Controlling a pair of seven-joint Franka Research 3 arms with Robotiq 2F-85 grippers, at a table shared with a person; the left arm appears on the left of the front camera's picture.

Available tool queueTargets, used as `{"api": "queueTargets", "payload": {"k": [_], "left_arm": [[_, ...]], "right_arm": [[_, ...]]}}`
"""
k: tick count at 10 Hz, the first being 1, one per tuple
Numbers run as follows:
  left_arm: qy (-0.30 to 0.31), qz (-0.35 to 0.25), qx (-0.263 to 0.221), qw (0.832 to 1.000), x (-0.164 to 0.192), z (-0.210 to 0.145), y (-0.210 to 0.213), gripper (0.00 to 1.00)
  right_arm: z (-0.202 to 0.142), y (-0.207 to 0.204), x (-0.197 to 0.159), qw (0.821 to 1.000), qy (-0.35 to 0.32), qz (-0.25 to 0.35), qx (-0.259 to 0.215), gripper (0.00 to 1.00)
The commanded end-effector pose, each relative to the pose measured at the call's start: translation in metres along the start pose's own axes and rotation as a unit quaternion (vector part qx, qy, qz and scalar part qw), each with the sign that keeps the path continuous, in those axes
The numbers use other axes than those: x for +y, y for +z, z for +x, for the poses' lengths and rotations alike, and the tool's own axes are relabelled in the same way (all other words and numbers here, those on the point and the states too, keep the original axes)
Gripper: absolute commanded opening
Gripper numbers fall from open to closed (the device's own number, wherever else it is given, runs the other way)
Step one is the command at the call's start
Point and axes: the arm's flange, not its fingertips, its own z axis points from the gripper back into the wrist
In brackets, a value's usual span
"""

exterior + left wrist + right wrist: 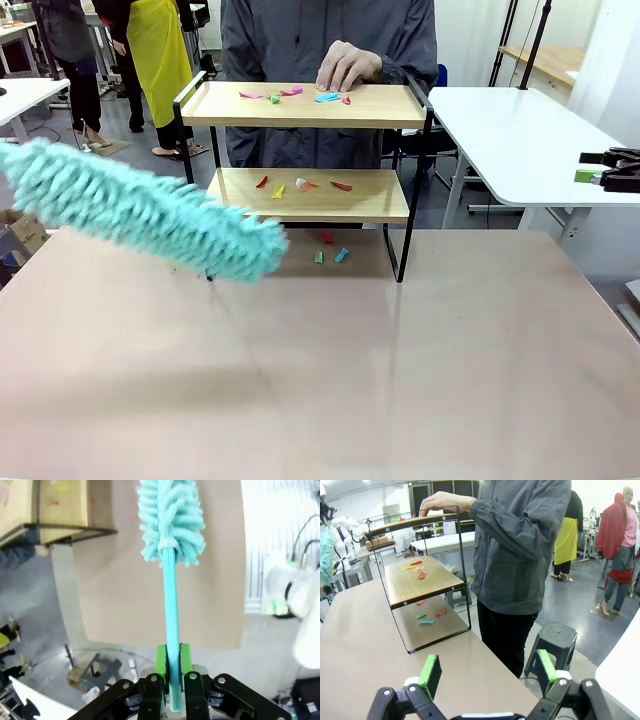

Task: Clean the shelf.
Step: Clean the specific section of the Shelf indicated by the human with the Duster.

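Now at upper centre of the front view: shelf (pixel 385 106) on the far part of the surface (pixel 320 380), coloured scraps (pixel 300 186) on both boards and beneath, a person's hand (pixel 345 65) on the top board. Left pincer (pixel 170 662) clamped tight on a teal duster (pixel 150 210), fluffy head near the lower left leg. Right pincer (pixel 488 671) gaping wide, holding nothing.

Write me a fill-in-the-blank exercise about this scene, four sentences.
1. The left tool holds the fluffy turquoise duster by its thin ____.
2. The right tool is ____, with nothing between its green pads.
3. The small black-framed wooden shelf has ____ boards.
4. The person's hand rests on its ____ board.
Missing words: handle; open; two; top.
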Motion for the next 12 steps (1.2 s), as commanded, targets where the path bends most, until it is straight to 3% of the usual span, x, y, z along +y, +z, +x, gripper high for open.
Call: {"api": "queueTargets", "payload": {"k": [1, 3, 6, 7, 8, 9, 10, 12], "left_arm": [[0.041, -0.02, -0.06, 0.997, 0.001, 0.046, 0.036, 0.13], [0.113, -0.03, -0.079, 0.99, -0.019, 0.114, 0.071, 0.13], [0.266, 0.023, -0.108, 0.958, -0.03, 0.193, 0.095, 0.13], [0.283, 0.026, -0.112, 0.952, -0.033, 0.222, 0.097, 0.13], [0.293, 0.036, -0.11, 0.949, -0.034, 0.233, 0.097, 0.13], [0.27, 0.016, -0.071, 0.96, -0.031, 0.238, 0.096, 0.13], [0.277, 0.016, -0.113, 0.954, -0.039, 0.225, 0.095, 0.13], [0.277, 0.016, -0.113, 0.954, -0.039, 0.225, 0.095, 0.13]], "right_arm": [[0.002, -0.001, 0.0, 1.0, 0.002, -0.001, 0.001, 1.0], [0.002, -0.001, 0.0, 1.0, 0.002, -0.001, 0.001, 1.0], [0.002, -0.001, 0.0, 1.0, 0.002, -0.001, 0.001, 1.0], [0.002, -0.001, 0.0, 1.0, 0.002, -0.001, 0.001, 1.0], [0.002, -0.001, 0.0, 1.0, 0.002, -0.001, 0.001, 1.0], [0.002, -0.001, 0.0, 1.0, 0.002, -0.001, 0.001, 1.0], [0.002, -0.001, 0.0, 1.0, 0.002, -0.001, 0.001, 1.0], [0.002, -0.001, 0.0, 1.0, 0.002, -0.001, 0.001, 1.0]]}}
